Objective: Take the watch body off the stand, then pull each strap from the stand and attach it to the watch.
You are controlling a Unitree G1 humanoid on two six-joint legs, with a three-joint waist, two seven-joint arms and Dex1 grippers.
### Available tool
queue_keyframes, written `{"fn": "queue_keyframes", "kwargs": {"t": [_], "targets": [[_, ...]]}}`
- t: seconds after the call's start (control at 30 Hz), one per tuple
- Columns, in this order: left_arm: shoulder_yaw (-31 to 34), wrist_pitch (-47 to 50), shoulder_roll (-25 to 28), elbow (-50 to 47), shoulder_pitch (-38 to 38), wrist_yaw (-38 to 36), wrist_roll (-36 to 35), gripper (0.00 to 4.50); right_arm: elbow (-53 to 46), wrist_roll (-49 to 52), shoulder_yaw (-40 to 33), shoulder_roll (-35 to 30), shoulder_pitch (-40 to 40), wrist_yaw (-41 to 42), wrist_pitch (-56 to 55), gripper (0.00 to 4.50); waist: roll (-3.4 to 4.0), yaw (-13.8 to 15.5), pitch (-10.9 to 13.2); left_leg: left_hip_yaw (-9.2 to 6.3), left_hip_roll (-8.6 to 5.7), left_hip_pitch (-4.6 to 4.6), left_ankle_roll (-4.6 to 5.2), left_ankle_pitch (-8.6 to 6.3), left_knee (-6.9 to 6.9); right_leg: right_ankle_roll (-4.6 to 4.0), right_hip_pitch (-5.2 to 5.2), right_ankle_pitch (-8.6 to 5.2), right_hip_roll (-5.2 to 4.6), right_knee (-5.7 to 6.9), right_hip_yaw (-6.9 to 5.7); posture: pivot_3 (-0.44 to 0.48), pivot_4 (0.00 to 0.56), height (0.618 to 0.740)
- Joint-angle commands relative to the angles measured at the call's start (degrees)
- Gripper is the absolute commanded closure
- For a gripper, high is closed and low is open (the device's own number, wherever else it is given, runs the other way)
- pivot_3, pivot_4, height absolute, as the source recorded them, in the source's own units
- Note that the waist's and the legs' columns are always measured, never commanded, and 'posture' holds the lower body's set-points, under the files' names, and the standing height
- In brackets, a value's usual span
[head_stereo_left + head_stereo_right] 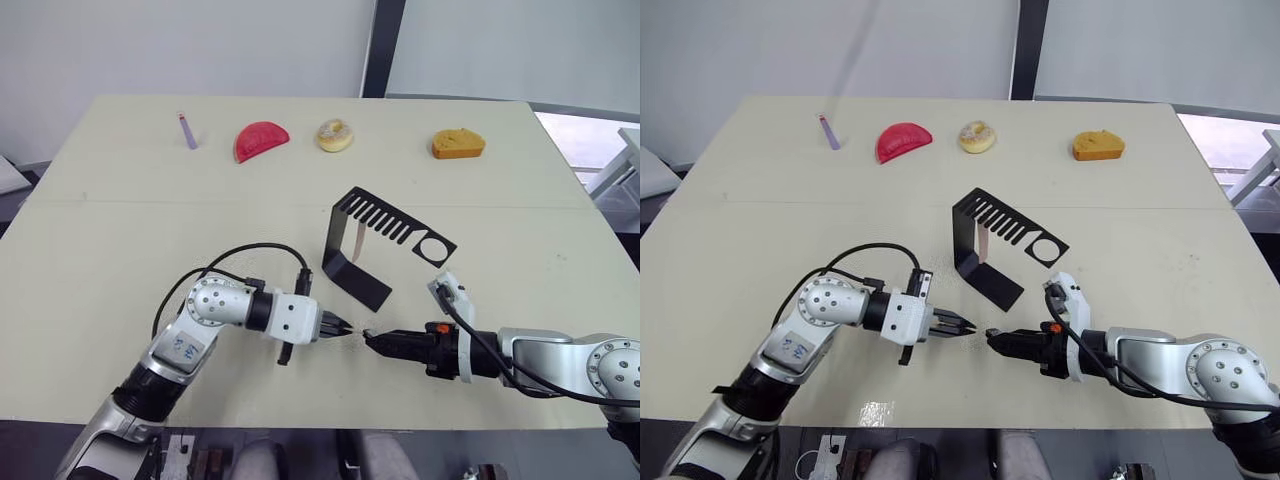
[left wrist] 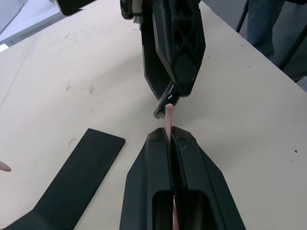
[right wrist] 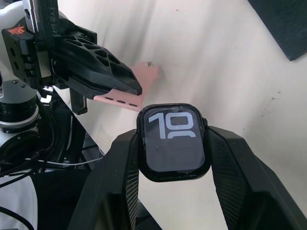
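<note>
Watch body (image 3: 173,142), black, squarish, white digits on dark screen.

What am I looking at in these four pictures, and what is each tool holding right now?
Two pictures come from the humanoid robot's head, looking down over a pale table. The other two come from cameras on its wrists. The left tool is shut on a pink strap with small holes. The right tool is shut on the watch body, its screen showing white digits. They nearly meet in front of the black stand, where another strap hangs. Along the far edge lie a purple stick, a red piece, a doughnut-like piece and an orange piece.
</note>
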Motion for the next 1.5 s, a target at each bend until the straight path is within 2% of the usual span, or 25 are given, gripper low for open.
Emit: {"fn": "queue_keyframes", "kwargs": {"t": [0.03,1.5], "targets": [[-0.1,-0.7,0.0,-2.1,-0.5,0.3,0.0,4.5,-2.0,1.6,-1.4,-0.5,-0.8,0.7,-0.8,2.9,0.0,0.1,0.0,0.0,0.0,0.01,0.0,0.0,0.0,0.0,0.0,0.0,0.0,0.0,0.0,0.0,0.15,0.737],[-1.8,0.1,-2.4,-1.9,-0.2,1.6,1.5,4.5,-3.8,-0.5,-0.2,0.0,-1.7,0.9,-0.3,2.9,0.0,0.5,0.0,0.0,0.0,0.0,0.01,0.0,0.02,0.0,0.0,0.0,0.0,0.02,0.0,0.0,0.15,0.737]]}}
